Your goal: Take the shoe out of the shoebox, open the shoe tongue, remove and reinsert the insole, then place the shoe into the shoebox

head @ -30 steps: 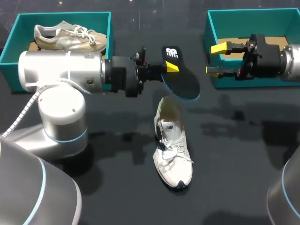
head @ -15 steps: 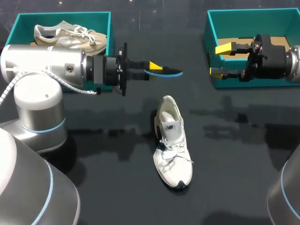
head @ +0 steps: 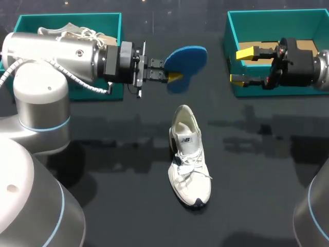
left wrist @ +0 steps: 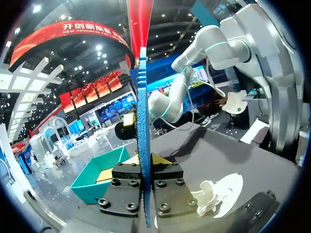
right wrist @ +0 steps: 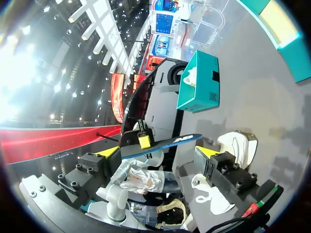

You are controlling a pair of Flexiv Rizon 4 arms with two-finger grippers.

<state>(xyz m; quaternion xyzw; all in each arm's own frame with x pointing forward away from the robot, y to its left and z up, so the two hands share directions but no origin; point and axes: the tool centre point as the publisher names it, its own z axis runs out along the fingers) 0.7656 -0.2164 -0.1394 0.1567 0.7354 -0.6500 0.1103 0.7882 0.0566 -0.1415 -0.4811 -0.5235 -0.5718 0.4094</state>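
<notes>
Above black table [head: 257,180] mid, L gripper [head: 174,77] pinches flat blue foam insole [head: 186,60], white lace-up sneaker [head: 189,164] lying nearby; R gripper [head: 240,66] gapes wide, empty, at teal cardboard shoebox [head: 277,16].

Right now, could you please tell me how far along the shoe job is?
Done: the white lace-up shoe lies out on the black table. In hand: the left gripper holds its flat blue insole in the air. Left: reinserting it and boxing the shoe.
</notes>
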